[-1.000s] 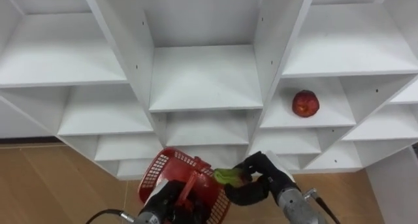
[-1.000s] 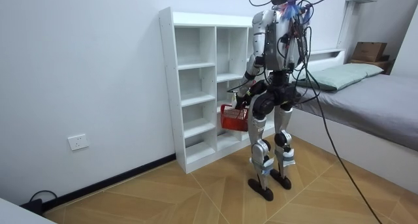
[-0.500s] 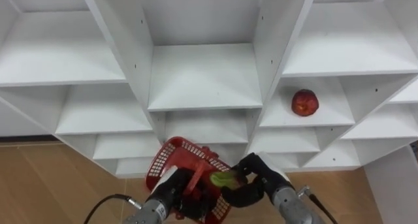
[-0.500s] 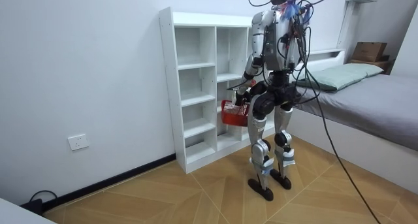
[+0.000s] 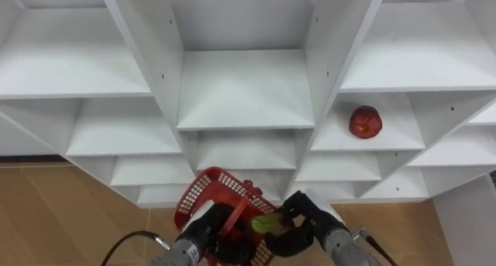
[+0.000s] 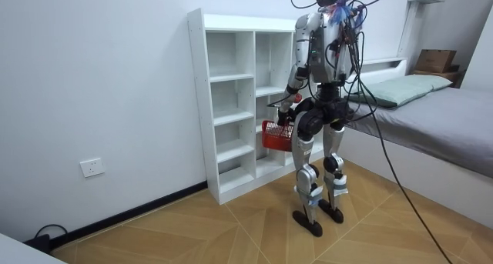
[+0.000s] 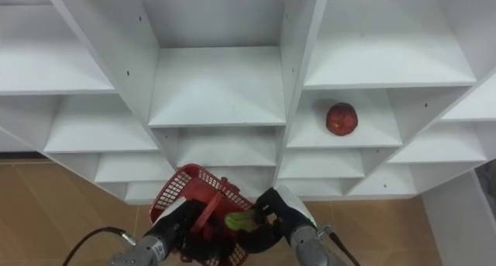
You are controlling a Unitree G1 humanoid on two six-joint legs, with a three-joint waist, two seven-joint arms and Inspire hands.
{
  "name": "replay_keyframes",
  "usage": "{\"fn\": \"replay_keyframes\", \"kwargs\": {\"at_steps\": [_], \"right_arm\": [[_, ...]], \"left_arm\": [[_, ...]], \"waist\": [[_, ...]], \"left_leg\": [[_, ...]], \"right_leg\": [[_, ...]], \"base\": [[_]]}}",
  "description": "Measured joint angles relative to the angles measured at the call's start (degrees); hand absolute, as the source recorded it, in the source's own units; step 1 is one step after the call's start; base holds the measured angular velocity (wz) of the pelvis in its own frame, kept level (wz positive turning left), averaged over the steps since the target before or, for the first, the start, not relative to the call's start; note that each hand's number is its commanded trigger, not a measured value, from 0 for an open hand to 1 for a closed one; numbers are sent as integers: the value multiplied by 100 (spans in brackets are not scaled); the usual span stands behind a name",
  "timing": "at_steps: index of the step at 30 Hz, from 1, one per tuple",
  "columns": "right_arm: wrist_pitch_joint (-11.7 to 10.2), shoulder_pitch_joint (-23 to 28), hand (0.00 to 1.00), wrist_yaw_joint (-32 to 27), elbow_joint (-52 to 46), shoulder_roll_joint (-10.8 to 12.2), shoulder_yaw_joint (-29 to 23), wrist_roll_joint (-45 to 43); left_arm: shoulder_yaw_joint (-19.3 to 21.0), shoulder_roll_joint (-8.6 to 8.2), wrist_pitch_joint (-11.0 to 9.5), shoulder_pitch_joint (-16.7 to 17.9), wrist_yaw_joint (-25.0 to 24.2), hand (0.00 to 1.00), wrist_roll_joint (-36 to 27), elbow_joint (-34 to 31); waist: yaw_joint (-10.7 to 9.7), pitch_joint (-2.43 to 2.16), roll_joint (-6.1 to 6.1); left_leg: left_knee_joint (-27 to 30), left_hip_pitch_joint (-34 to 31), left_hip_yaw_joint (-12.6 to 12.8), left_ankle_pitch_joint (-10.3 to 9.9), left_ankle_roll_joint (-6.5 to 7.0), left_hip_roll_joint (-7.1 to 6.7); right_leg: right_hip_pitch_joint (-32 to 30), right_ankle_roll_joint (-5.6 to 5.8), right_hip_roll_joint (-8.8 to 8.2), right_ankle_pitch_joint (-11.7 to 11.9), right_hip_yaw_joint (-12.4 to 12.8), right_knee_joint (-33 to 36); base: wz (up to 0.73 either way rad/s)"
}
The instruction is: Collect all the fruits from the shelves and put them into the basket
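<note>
Low at the bottom edge of the eye views, the right hand (image 5: 306, 219) has its dark fingers curled round a green fruit (image 5: 268, 223). It holds the fruit at the right side of the red basket (image 5: 208, 190). The fingers cover much of the fruit, so only a yellow-green, rather long patch shows. What kind of fruit it is cannot be told, nor whether it touches the mesh. Just beside it, the left hand (image 5: 208, 226) is closed on the basket's red handle. Both forearms are cut off by the frame, and the hands hide the inside of the basket. Up and to the right, well apart from the hands, a red fruit (image 5: 364, 122) lies alone on a shelf in the right column of the white closet (image 5: 245, 88). It is round, with a darker dimple on top. From the room view, the robot stands upright close before the closet, the basket at hip height, and a bed (image 6: 431, 118) lies behind it.
</note>
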Motion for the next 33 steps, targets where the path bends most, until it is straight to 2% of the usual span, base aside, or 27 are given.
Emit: {"fn": "replay_keyframes", "kwargs": {"at_steps": [9, 14, 19, 33], "right_arm": [[-2, -58, 100, -54, 193, 4, -1, 0], [-4, -63, 100, -57, 230, 13, -2, 8], [30, -292, 100, -53, 831, 108, -5, 262], [119, -625, 100, -49, 1314, 234, -58, 434]], "left_arm": [[-1, 29, 0, -33, -2, 100, 104, 3], [-2, 24, 0, -32, -2, 100, 213, 30], [-1, -20, 36, -31, 5, 100, 212, 265], [-47, -63, 66, -34, -71, 100, 272, 227]], "waist": [[74, -34, 62], [87, -30, 86], [95, -27, 80], [113, -20, 69]], "left_leg": [[12, 13, 17, 1, 1, 2], [7, 23, 16, 1, 1, 2], [-6, 21, 11, 1, 2, -1], [16, -38, -10, 2, 2, -5]], "right_leg": [[12, 0, 1, 0, -7, 0], [20, 0, 0, 0, -12, 13], [21, 0, -2, 0, -21, 13], [-8, 0, -20, 0, -116, -2]], "base": [[0], [0], [0], [1]]}}
